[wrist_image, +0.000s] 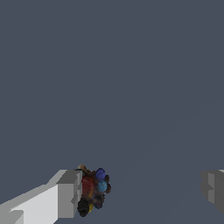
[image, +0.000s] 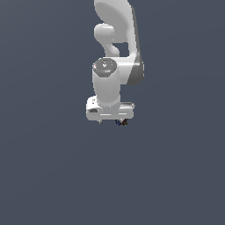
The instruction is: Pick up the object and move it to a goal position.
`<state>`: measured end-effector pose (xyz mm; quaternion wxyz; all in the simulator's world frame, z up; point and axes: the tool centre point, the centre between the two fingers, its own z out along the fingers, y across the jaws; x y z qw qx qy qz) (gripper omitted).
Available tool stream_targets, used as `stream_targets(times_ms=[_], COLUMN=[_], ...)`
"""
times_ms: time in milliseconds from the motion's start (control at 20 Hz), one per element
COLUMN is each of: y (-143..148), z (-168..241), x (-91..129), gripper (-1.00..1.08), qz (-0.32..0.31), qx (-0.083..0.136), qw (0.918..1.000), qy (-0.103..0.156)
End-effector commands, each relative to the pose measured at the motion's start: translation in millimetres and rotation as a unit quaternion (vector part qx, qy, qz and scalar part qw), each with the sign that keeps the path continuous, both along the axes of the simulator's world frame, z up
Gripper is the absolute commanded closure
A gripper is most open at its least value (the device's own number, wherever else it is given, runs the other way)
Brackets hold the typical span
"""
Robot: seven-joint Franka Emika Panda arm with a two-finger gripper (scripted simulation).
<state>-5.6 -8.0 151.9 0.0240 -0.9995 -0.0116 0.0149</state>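
White Panda arm hangs over a plain slate-grey ground. Its white two-fingered gripper (image: 112,121) is spread wide; in the wrist view the grey fingers (wrist_image: 70,192) stand well apart. The tiny dark object with red and blue flecks (wrist_image: 93,191) sits against one finger's inner face, the other finger clear of it. Exterior view: the object (image: 122,122) sits just below the hand's right end. Not gripped.

Plain flat background (image: 44,176), uniform dark slate grey-blue, fills both views. No visible seam between floor and wall. Light is even and soft, with only a faint brightness gradient across the surface.
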Motion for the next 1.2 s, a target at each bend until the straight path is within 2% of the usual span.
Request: stream_targets(times_ms=[0,350,600,850,1150], y=[1.5,7.9,14.6,21.9,31.2], z=[-2.4,-12.4,-21.6,-30.5,-40.6], x=[-2.1,-11.4,-20.8,-30.7,-43.1], gripper=[-0.92,-0.92,-0.92,-0.92,-0.92], qz=[0.018,0.099,0.178,0.257,0.35], qx=[-0.001,-0.004,-0.007,-0.008,-0.01], qw=[0.9998,0.995,0.9841,0.9664,0.9364], qy=[-0.001,-0.004,-0.008,-0.011,-0.014])
